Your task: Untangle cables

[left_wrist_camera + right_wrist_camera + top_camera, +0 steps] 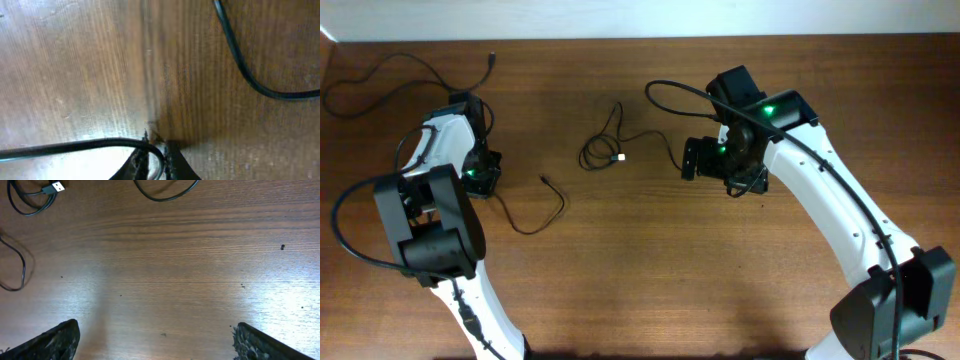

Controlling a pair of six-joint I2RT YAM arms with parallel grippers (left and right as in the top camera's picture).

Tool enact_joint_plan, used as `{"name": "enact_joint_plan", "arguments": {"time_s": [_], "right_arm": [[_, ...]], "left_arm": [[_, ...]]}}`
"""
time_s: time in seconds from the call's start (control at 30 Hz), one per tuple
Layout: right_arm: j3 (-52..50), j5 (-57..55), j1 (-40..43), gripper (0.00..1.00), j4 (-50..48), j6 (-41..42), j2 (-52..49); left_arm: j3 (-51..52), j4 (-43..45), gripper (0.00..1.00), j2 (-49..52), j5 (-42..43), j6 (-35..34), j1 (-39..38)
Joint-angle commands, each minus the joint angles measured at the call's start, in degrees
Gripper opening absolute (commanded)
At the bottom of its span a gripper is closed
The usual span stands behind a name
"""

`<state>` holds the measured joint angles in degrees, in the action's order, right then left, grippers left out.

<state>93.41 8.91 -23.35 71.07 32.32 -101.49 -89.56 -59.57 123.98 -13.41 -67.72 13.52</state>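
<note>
Now | left end effector (154,162) clamped on cable (75,146), mostly cut off below | right end effector (156,330) apart

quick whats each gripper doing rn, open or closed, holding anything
Left gripper: closed on a thin black cable.
Right gripper: open, holding nothing.

On the table (640,290), the coiled cable (603,152) lies centre; a loose strand (558,212) at its eight o'clock ends in my left gripper (155,167); a third cable (408,56) lies at ten.
</note>
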Motion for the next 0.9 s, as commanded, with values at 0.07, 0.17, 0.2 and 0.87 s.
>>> {"name": "enact_joint_plan", "arguments": {"time_s": [0.07, 0.17, 0.2, 0.87], "right_arm": [[-0.4, -0.5, -0.3, 0.98, -0.1, -0.6, -0.2], [-0.4, -0.5, -0.3, 0.98, -1.2, -0.5, -0.2], [-0.4, -0.5, -0.3, 0.98, -1.6, -0.5, -0.2], [-0.4, -0.5, -0.3, 0.98, -0.9, -0.6, -0.2]], "left_arm": [[-3.8, -8.3, 0.00, -2.1, -1.3, 0.5, 0.2], [-5.6, -13.2, 0.05, -3.8, 8.4, 5.7, -0.2], [-5.6, -13.2, 0.08, -3.8, 13.6, 10.2, -0.5], [-6.0, -14.0, 0.99, -17.9, 13.8, 19.0, -0.2]]}}
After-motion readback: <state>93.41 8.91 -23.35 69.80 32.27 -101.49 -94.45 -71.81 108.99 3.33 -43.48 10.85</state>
